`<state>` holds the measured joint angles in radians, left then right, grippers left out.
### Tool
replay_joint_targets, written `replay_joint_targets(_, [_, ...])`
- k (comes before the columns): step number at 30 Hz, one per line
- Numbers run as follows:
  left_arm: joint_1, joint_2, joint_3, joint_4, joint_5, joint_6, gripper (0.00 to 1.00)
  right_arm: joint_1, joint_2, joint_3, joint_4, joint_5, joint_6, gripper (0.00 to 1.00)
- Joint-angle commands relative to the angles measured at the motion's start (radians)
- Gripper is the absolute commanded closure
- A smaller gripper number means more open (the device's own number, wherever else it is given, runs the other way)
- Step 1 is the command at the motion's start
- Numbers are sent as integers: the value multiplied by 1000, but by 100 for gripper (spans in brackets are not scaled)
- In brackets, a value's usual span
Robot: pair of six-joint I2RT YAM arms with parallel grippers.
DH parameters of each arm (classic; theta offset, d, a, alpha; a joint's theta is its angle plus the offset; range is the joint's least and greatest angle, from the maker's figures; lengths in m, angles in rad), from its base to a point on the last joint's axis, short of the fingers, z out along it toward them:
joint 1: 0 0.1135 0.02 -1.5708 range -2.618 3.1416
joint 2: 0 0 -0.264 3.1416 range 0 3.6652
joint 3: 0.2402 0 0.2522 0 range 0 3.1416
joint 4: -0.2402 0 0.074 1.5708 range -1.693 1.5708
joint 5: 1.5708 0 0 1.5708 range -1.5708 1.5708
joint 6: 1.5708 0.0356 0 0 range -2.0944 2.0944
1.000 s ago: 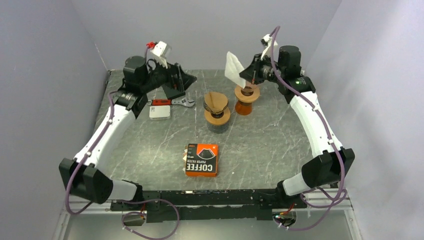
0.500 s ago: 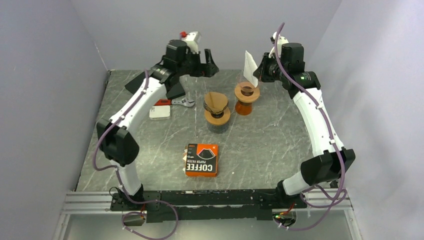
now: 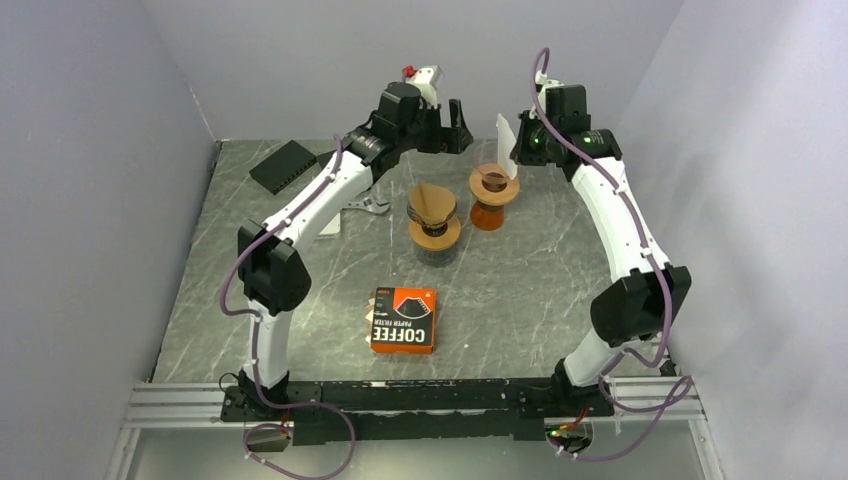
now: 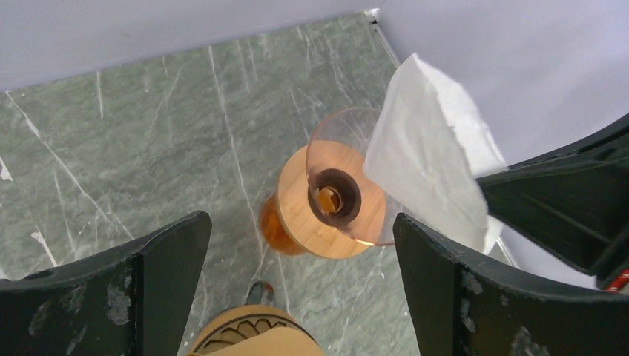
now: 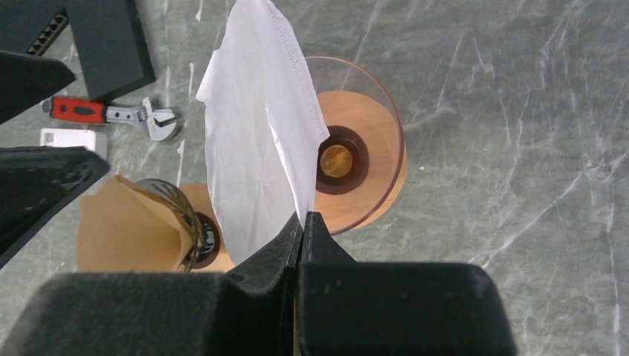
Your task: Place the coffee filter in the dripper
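My right gripper [image 5: 302,219] is shut on the lower corner of a white paper coffee filter [image 5: 259,133], which stands up just above the dripper [image 5: 356,156]. The dripper is an empty clear glass cone on a wooden collar and amber base [image 3: 493,192]. In the top view the filter [image 3: 505,134] hangs above the dripper's far rim, at my right gripper [image 3: 516,146]. My left gripper [image 3: 455,122] hovers open left of it, its view looking down on the dripper [image 4: 337,200] and filter [image 4: 430,148]; nothing lies between its fingers [image 4: 167,256].
A second dripper with a brown filter [image 3: 433,212] stands just left of the first. An orange coffee filter box [image 3: 404,320] lies nearer the front. A black block [image 3: 283,166], a wrench [image 5: 111,113] and a small white box [image 5: 70,138] lie at the back left.
My left arm has swung from the back left across to the dripper, gripper open; the black block now shows behind it. My right gripper has shifted slightly, filter still held.
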<state>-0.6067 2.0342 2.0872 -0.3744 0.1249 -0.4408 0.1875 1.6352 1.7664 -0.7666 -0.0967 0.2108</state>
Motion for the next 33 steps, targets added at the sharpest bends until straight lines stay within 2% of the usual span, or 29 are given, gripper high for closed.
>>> replay_joint_targets(1, [-7,7,42,84,-19,-38,0,1,23,70,-15,40,-17,100])
replay_joint_targets(7, [-35,64,120,81,35,-33,2,1,50,91,-19,35,-11,100])
replay_joint_targets(13, [-74,126,192,50,12,9,0,1,80,107,-30,19,-7,100])
replay_joint_targets(22, [-84,121,158,87,-1,35,0,1,114,123,-42,8,-1,94])
replay_joint_targets(30, [-90,164,212,20,-49,117,2,1,124,125,-39,-11,4,91])
replay_joint_targets(33, [-90,162,203,39,-22,131,1,0,122,123,-34,-21,6,91])
